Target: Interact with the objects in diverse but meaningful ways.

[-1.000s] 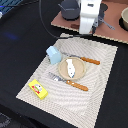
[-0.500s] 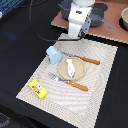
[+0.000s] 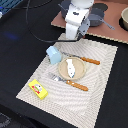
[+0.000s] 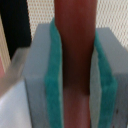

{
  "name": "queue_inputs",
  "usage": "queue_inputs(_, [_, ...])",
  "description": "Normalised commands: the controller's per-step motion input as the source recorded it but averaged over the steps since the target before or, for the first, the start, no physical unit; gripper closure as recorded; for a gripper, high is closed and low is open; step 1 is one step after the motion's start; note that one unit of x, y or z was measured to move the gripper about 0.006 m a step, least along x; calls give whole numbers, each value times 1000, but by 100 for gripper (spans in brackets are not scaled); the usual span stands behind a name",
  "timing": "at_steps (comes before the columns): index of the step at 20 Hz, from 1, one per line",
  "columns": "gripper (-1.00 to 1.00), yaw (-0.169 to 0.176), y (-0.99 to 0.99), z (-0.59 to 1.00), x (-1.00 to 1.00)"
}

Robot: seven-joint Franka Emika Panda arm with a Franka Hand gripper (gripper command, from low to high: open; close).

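Observation:
In the wrist view my gripper is shut on the dark red-brown sausage, which stands upright between the green pads. In the exterior view the gripper hangs above the far edge of the striped placemat, just behind the pale blue cup. The sausage is hidden there. A small white oblong piece lies on a tan plate. The yellow packet with a red mark lies at the mat's near corner on the exterior view's left.
A knife and a fork, both with orange handles, lie on either side of the plate. A grey pot and a bowl stand on a brown board behind the mat. A black cable runs across the dark table.
The arm has moved toward the exterior view's left and nearer the placemat, coming over its far edge. The objects on the mat have not moved.

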Motion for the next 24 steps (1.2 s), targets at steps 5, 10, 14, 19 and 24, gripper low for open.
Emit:
queue_inputs(5, [100, 0, -149, -424, -81])
queue_inputs(10, [-100, 5, -37, 252, -31])
queue_inputs(14, [-100, 32, 76, 686, -81])
queue_inputs(19, [-100, 4, 107, 911, -30])
queue_inputs(24, [-100, 19, 131, 1000, -15])
